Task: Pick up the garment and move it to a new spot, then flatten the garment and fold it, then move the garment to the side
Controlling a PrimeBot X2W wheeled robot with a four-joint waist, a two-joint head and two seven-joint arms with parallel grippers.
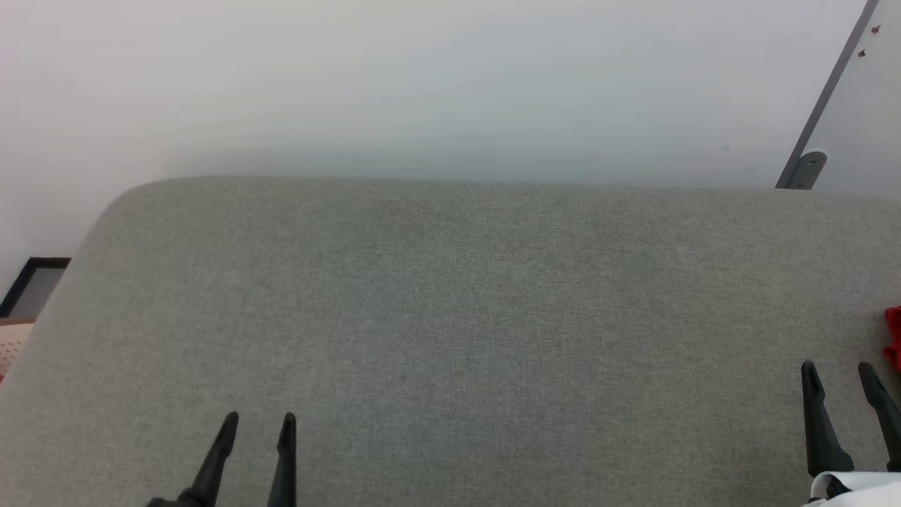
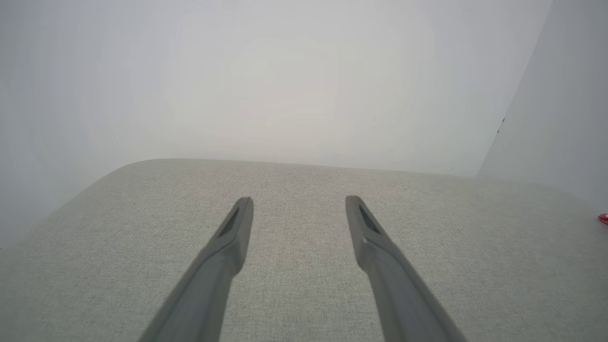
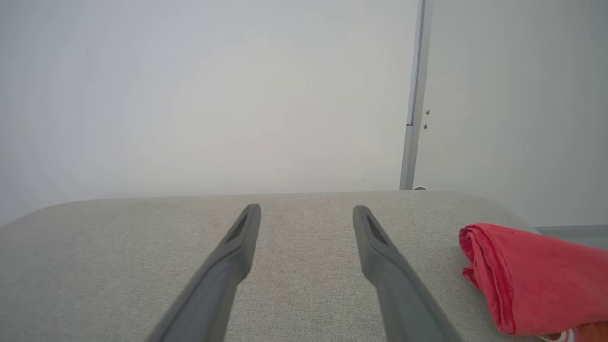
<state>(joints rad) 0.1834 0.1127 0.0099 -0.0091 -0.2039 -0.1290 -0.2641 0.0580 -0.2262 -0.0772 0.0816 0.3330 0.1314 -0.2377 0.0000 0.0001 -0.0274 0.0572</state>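
- A pale, plain wall point(image 1: 422, 84) stands behind a bench point(image 1: 450, 296) covered in grey woven fabric. The bench has rounded far corners and its far edge runs along the wall.
- Off the bench's left end, low against the wall, sits a dark-framed panel point(image 1: 35, 285); what it is cannot be told.
- The left end effector point(image 1: 259, 420) is over the near edge of the bench, left of the middle, with its two dark fingers pointing toward the wall.
- In the left wrist view the left end effector point(image 2: 298, 200) has its fingers spread wide above bare fabric, with nothing between them.
- The middle of the bench is plain grey cloth from the near edge to the far edge.
- The right end effector point(image 1: 837, 370) is over the near right part of the bench, well apart from the left one.
- In the right wrist view the right end effector point(image 3: 307, 209) is spread wide too, gripping nothing.
- The garment point(image 3: 536, 275) lies at the bench's right end, just right of the right end effector and not touching it. It is a bundled red cloth with layered folds at its left side.
- In the head view the garment point(image 1: 894, 338) is a red scrap at the picture's right edge.
- A slim grey strip point(image 1: 823, 98) runs up the wall behind the bench's far right corner.
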